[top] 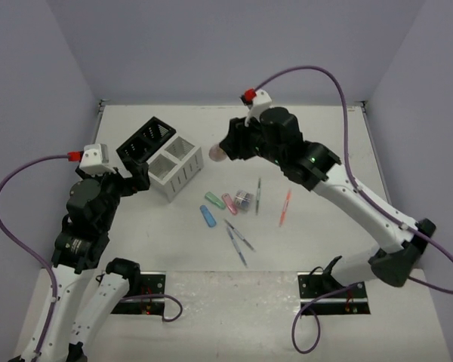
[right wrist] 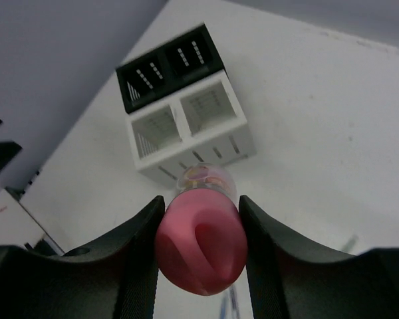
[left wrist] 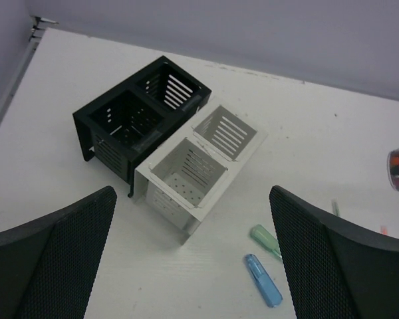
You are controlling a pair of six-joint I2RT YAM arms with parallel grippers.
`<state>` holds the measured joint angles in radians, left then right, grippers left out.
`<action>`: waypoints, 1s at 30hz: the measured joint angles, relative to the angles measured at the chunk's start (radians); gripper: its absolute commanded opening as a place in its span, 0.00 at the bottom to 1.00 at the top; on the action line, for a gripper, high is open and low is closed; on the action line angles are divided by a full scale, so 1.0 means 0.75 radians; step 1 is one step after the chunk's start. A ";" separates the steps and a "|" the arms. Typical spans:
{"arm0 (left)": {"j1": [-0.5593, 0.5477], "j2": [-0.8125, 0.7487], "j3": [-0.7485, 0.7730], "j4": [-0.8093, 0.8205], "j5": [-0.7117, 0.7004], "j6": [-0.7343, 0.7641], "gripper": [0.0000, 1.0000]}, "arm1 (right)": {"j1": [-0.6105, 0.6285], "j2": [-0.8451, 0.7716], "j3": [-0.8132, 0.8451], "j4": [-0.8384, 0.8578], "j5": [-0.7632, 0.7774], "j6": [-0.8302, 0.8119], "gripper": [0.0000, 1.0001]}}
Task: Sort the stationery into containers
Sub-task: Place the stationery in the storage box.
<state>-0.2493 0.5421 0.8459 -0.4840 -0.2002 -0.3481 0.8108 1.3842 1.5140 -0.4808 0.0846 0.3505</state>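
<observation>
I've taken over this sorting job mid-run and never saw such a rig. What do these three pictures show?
Two robot arms are bolted at the near edge of a white table. The wide picture looks down from above and behind them. The other two come from a camera on each wrist, so the dark shapes at the bottom are its fingers. The right gripper is shut on a clear bottle with a pink cap, near the white slatted two-compartment box, which stands against a matching black box. The left gripper is open and empty. On the table: a green stick, a blue stick, a pink stick, grey pens, an orange pen.
</observation>
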 measured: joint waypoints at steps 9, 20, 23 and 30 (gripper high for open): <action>0.000 -0.050 -0.086 -0.004 -0.070 0.000 1.00 | 0.000 0.788 0.807 0.067 -0.094 -0.163 0.00; 0.001 -0.075 -0.088 -0.001 -0.062 0.000 1.00 | 0.000 1.065 0.925 -0.024 -0.115 -0.263 0.00; 0.001 -0.075 -0.088 -0.001 -0.055 0.000 1.00 | 0.000 1.066 0.924 -0.024 -0.126 -0.275 0.08; 0.001 -0.075 -0.089 0.000 -0.046 0.000 1.00 | 0.000 1.072 0.923 -0.033 -0.136 -0.292 0.66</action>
<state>-0.2489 0.4862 0.7792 -0.4843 -0.2347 -0.3477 0.8104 2.1883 2.2063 -0.5054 -0.0175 0.1316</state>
